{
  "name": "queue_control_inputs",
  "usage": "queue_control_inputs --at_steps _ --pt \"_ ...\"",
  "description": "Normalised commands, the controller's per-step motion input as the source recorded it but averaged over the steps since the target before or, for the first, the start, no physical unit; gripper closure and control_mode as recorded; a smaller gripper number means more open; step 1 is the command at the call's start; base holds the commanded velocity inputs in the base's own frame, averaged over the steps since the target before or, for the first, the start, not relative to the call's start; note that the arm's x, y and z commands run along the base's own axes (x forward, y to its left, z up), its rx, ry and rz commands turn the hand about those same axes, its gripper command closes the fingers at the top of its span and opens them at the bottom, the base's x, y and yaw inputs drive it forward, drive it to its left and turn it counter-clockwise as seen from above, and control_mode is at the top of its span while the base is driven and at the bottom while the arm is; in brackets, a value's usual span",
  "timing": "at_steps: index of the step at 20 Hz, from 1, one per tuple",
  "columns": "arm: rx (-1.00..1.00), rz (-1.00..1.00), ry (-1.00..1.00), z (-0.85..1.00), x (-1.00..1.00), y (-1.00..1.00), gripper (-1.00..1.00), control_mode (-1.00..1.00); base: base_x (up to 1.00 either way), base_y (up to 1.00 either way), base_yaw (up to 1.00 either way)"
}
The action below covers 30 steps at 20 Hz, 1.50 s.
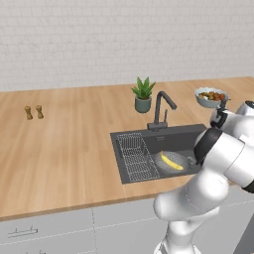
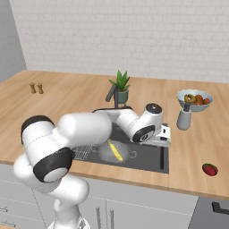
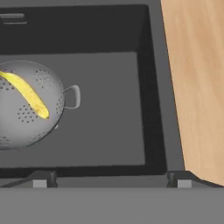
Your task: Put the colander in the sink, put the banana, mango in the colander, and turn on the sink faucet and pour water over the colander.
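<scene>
Nearest the cameras, the hand (image 3: pixel 112 181) hangs over the right end of the sink (image 3: pixel 109 122) with its fingers spread wide, nothing between them. Just past that, the colander (image 2: pixel 112 152) sits on the sink floor with the banana (image 2: pixel 116 151) lying inside it. The mango (image 2: pixel 209 169) is off on the desk (image 2: pixel 192 147), well to the right of the basin. Behind the sink stands the sink faucet (image 1: pixel 162 106), then a potted plant (image 1: pixel 143 94) and a fruit bowl (image 2: pixel 194 99).
</scene>
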Motion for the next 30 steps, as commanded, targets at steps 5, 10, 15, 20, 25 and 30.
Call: queue_control_inputs --at_steps 5,10,15,20,25,30 --pt "-0.07 -0.08 0.00 0.14 -0.44 -0.64 -1.00 -1.00 0.00 0.00 0.00" --pt "-0.06 -0.10 0.00 0.09 -0.40 -0.63 -1.00 -1.00 0.00 0.00 0.00" --pt "-0.04 -0.07 0.03 0.06 -0.14 -0.67 -1.00 -1.00 0.00 0.00 0.00" --pt "-0.07 0.00 0.03 0.01 -0.09 -0.56 -1.00 -1.00 0.00 0.00 0.00" --pt "-0.09 0.00 0.03 0.00 -0.05 -0.33 -1.00 -1.00 0.00 0.00 0.00" --pt "-0.01 0.04 0.07 0.00 -0.03 -0.32 -1.00 -1.00 0.00 0.00 0.00"
